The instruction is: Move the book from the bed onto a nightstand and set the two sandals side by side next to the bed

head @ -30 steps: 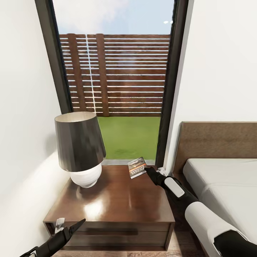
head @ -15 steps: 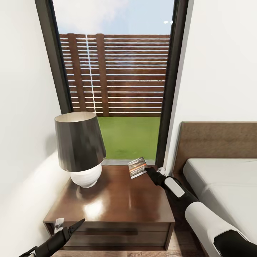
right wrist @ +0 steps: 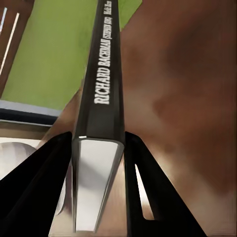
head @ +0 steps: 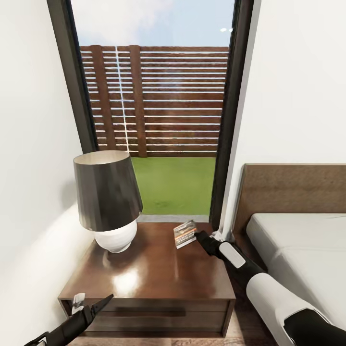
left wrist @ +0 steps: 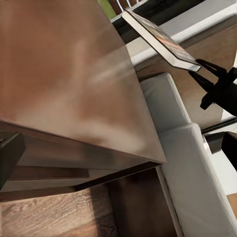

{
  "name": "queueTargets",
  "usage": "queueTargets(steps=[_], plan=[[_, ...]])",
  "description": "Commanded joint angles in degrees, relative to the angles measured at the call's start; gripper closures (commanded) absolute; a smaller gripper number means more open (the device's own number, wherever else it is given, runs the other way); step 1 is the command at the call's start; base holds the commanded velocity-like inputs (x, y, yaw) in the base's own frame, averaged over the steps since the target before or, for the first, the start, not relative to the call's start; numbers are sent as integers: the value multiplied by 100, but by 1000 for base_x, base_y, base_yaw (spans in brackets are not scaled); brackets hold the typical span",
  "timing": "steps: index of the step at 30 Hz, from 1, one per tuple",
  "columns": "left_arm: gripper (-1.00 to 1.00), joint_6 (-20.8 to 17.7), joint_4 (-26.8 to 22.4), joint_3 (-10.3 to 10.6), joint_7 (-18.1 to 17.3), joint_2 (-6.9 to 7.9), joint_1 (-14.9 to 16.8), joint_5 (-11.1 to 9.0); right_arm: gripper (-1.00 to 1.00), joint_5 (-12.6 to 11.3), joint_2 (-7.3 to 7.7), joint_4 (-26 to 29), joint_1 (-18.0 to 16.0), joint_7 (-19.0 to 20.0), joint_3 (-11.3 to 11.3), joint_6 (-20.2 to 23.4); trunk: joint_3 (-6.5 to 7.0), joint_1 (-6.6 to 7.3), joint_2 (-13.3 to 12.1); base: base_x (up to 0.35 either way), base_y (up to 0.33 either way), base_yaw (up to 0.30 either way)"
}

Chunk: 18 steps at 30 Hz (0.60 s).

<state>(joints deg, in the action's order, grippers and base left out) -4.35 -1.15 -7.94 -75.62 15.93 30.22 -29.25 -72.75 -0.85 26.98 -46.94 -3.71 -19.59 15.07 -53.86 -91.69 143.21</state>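
Gripping the book (head: pixel 185 233) by one short end between the two black fingers (right wrist: pixel 148 197) of the right pincer (head: pixel 197 236), narrowed down onto the thin block of pages, one finger pressing each cover. Showing, in the right wrist view, the dark spine (right wrist: pixel 106 74) with white lettering "RICHARD BACHMAN" running away from the fingers, the pale page edge sitting right between them. Showing, in the head view, a dark cover with an orange band, tilting slightly, extending away from the fingertips toward the window (head: pixel 154 96). Hanging just over the back corner of the nightstand (head: pixel 158 274), nearest the bed; from the left wrist view, the book (left wrist: pixel 160 39) appearing lifted off the glossy brown top, though whether its far edge is touching the wood cannot be told.

Reaching in from the bed (head: pixel 298 250) side, the white and black right forearm running back behind the pincer. Standing well off to the far side of the book from the pincer, a lamp (head: pixel 108 197) with a dark shade and white base, on the same top.

Hovering low by the front corner of the nightstand, well apart from the book, the left pincer (head: pixel 93 305); how far apart its fingers are standing cannot be told.
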Motion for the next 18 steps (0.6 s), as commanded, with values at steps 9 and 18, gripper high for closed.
queueTargets(steps=[9, 18], plan=[[-100, -53, 1, -45, -28, 20, 2, 30, 100, -31, -43, -160, -5, -64, -37, -3, -6, 1, 3, 0, 0, 0], [-100, -86, 1, -42, -32, 62, 2, 25, 100, -37, -52, -249, -5, -74, -36, -4, -6, 1, 3, 0, 0, 0]])
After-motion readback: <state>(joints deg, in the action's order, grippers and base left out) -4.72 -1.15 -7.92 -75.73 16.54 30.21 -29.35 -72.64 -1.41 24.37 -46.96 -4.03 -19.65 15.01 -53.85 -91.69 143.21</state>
